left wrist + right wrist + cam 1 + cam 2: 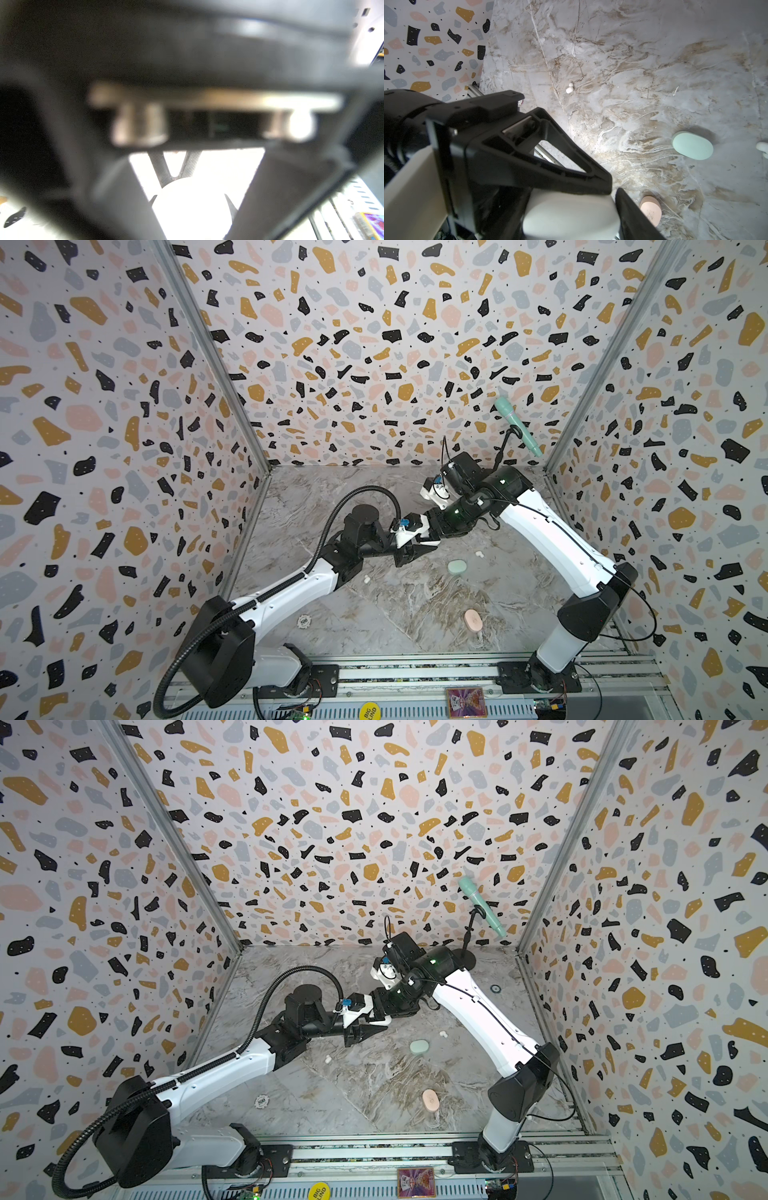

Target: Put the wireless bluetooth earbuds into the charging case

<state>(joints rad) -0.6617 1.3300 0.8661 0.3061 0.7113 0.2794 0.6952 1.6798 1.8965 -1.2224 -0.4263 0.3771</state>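
Observation:
Both grippers meet above the middle of the marble floor, each shut on one white charging case (pixel 560 220). In the left wrist view the case (pixel 191 209) glows white between my left gripper's (pixel 191 205) blurred dark fingers. My right gripper (pixel 572 207) clamps it from the sides, and a left finger (pixel 550 166) lies across its top. In both top views my left gripper (pixel 417 551) and right gripper (pixel 424 533) partly hide the case. A white earbud (pixel 367 579) (pixel 569 88) lies near the left arm. Another white earbud lies further right.
A shut mint case (pixel 457 567) (pixel 692 146) and a shut pink case (pixel 473 620) (pixel 651 209) lie on the floor (pixel 395 614). A poker chip (pixel 304 620) sits front left. A mint microphone (pixel 517 425) on a stand is at the back right. Patterned walls enclose three sides.

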